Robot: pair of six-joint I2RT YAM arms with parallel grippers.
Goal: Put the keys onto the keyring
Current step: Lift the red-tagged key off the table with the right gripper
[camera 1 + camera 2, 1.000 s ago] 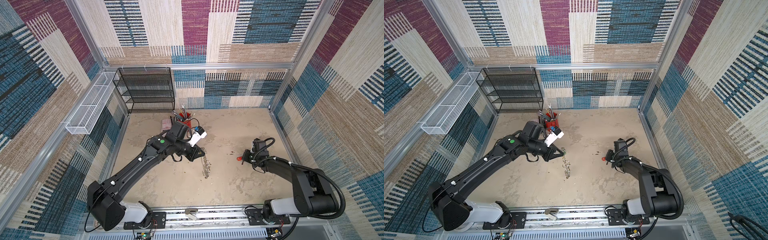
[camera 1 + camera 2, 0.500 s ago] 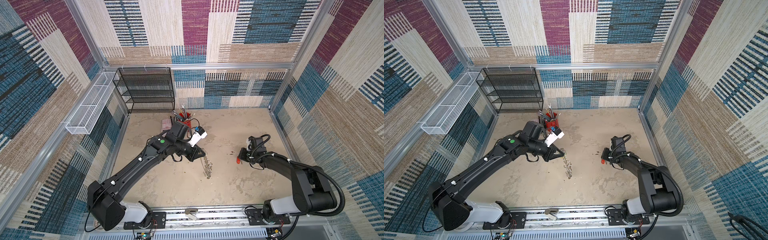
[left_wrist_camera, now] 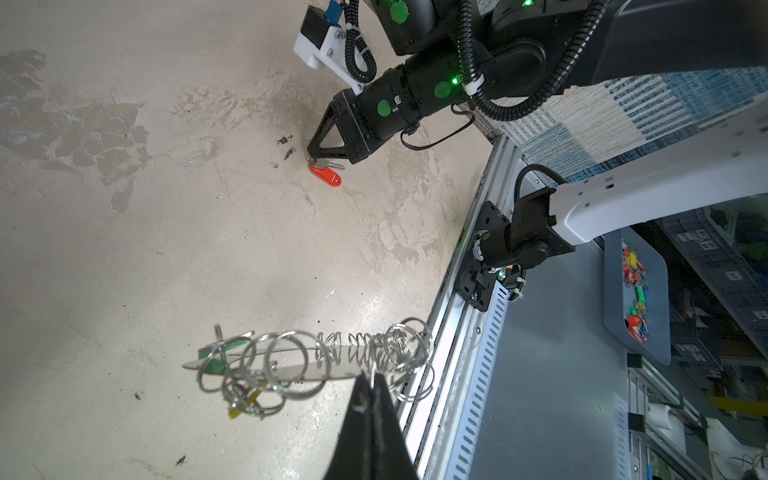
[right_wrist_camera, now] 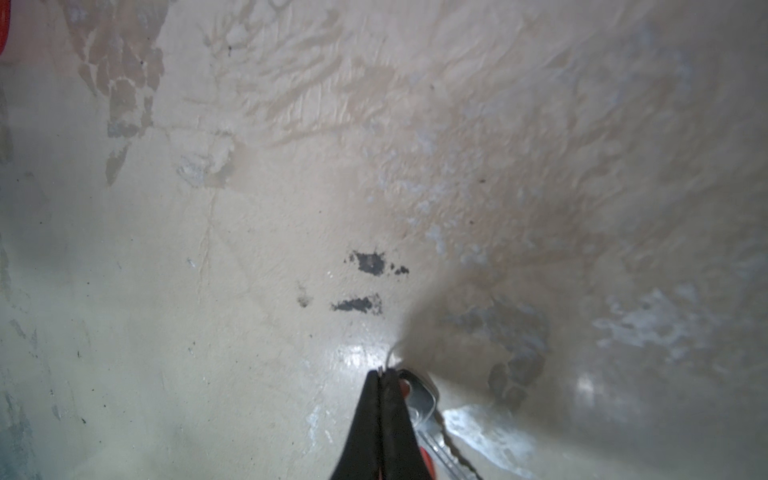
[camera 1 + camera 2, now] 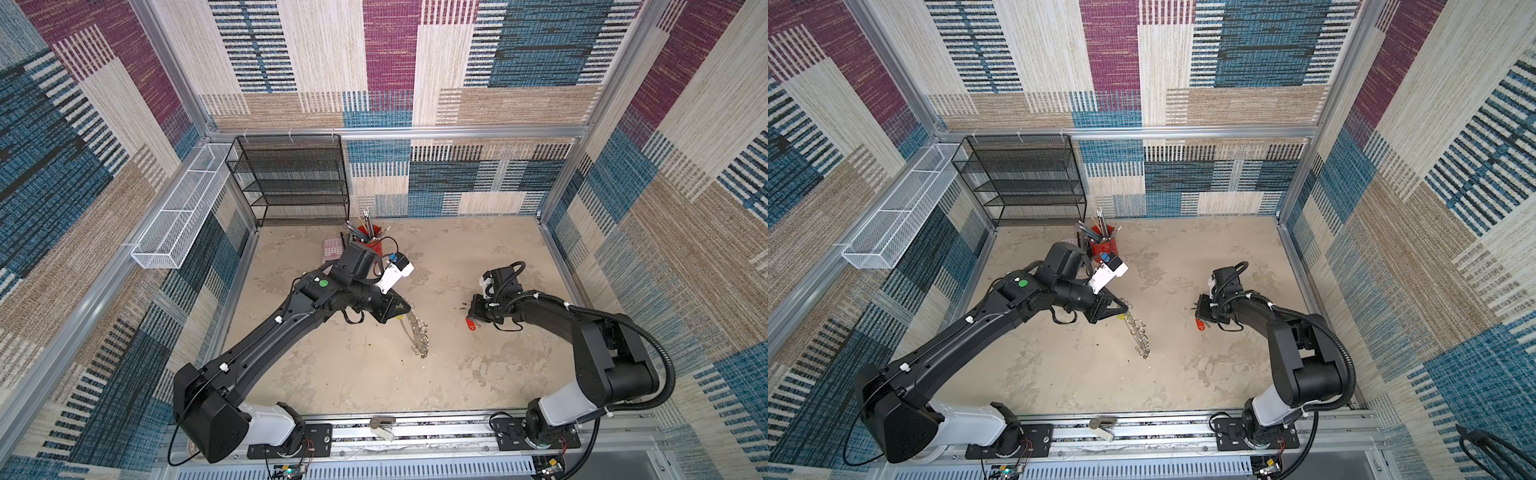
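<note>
The enclosure comprises woven patchwork wall panels (image 5: 390, 62) in blue, maroon and beige, aluminium framing (image 5: 457, 132), a stained beige floor (image 5: 374, 374), a black mesh shelf rack (image 5: 291, 178) and a white wire basket (image 5: 178, 216).

keyring (image 3: 307, 366): bright silver metal split rings, glossy; flat grey band, dull sheen
red-tagged key (image 3: 327, 174): smooth glossy plastic tag; polished metal blade
tabletop (image 5: 415, 382): beige, mottled, rough-looking, faint sheen
walls (image 5: 390, 62): woven cloth, matt
shelf rack (image 5: 291, 178), upper left of frame: black metal mesh, matt
</note>
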